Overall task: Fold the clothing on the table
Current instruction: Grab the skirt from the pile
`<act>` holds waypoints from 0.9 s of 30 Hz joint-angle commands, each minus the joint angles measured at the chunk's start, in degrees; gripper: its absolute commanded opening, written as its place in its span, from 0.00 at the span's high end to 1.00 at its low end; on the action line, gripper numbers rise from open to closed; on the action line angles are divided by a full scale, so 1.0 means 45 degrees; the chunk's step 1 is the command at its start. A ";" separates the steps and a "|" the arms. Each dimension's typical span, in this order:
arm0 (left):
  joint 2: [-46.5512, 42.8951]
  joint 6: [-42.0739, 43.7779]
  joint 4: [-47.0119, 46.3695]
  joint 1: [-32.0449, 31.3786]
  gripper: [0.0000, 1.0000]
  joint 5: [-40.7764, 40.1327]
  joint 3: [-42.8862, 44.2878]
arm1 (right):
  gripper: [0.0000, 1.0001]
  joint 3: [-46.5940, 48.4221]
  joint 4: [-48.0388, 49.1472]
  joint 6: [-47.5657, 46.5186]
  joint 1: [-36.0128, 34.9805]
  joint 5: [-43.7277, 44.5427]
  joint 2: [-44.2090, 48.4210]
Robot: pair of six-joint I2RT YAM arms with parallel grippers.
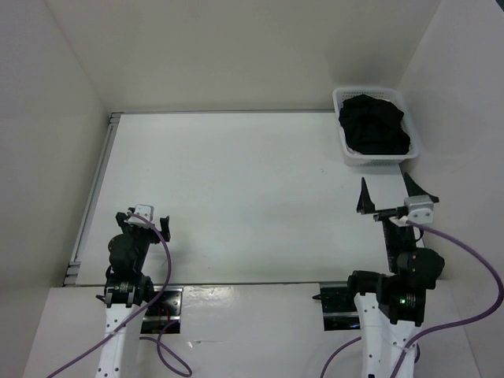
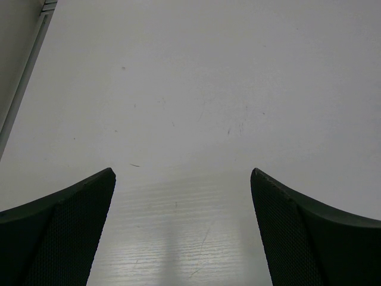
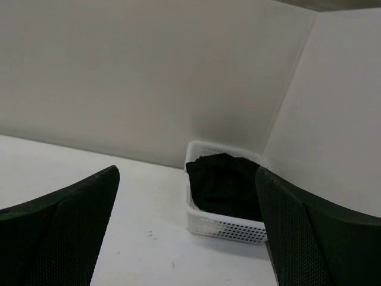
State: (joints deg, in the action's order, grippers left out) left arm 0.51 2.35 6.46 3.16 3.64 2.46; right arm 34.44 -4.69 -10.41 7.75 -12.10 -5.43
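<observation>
Hovering wide open and empty, the right claw (image 1: 385,185) should dip into the basket (image 1: 376,161) and pinch the clothing (image 1: 374,126) high on the heap; left claw (image 1: 144,219) gapes empty too.

clothing (image 1: 375,124) bunched in basket (image 1: 344,146), far right corner of table (image 1: 236,197)

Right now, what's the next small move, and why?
Probably reach the right tool, open and empty, forward toward the basket: the clothing sits bunched inside it, not on the table, so nothing can be folded yet.
</observation>
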 commanded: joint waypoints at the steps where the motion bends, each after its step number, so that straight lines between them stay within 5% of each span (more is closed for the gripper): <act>1: -0.1677 -0.0307 -0.0244 -0.0057 0.00 -0.0086 -0.0546 | 0.01 0.1095 -0.0988 0.1860 -0.0042 0.1593 -0.2379; 8: -0.1677 -0.0710 -0.0593 -0.0057 0.00 0.0405 0.0271 | 0.01 0.4179 -0.2920 0.2062 -0.0042 0.1849 -0.5625; 13: -0.1132 -0.1499 -0.3190 -0.0057 0.00 -0.0145 0.1794 | 0.01 0.5197 -0.3760 0.1221 -0.0042 0.2161 -0.7324; 17: 0.2640 -0.0545 -0.2944 -0.0057 0.00 -0.1154 0.4680 | 0.01 0.6270 -0.5108 0.1455 0.0113 0.1636 -0.9472; 22: 1.0302 -0.0132 0.1503 -0.0057 0.00 -0.3346 1.3010 | 0.01 0.9347 -0.8483 0.1240 0.0737 0.0915 -1.4664; 25: 1.5823 0.1093 0.7312 0.0215 0.00 -0.2006 2.1318 | 0.01 1.2197 -1.0984 0.0753 0.1011 0.0443 -1.7996; 27: 1.7998 0.1415 0.9607 0.0332 0.00 -0.1296 2.3448 | 0.01 1.3376 -1.1650 0.0985 0.1187 0.0599 -1.9371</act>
State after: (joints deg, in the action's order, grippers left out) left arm 69.14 4.45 22.85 3.68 -5.13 94.41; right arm 86.08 -43.86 -5.41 11.68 -7.84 -85.54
